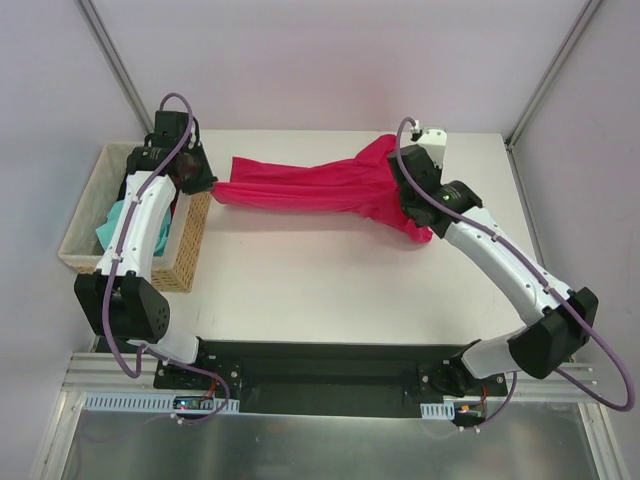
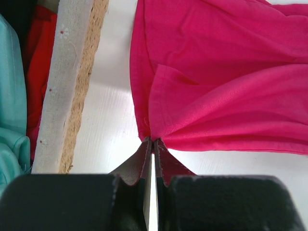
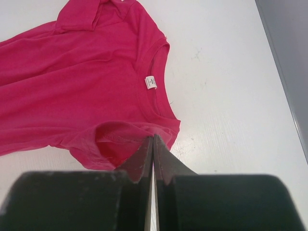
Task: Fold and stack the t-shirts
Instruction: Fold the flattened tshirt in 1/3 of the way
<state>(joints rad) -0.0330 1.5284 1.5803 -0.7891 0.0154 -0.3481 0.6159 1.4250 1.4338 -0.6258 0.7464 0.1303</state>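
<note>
A crimson t-shirt lies stretched across the back of the white table. My left gripper is shut on its bunched hem end, next to the basket; in the left wrist view the crimson t-shirt gathers into folds at my left gripper. My right gripper is shut on the shoulder by the sleeve; in the right wrist view the crimson t-shirt shows its collar and white label, and my right gripper pinches the sleeve edge. A mint-green t-shirt lies in the basket, also seen as teal cloth.
The tan wicker basket stands at the table's left edge, its rim close beside my left gripper. Red cloth lies inside it. Metal frame posts rise at the back corners. The table's right edge runs near the right gripper.
</note>
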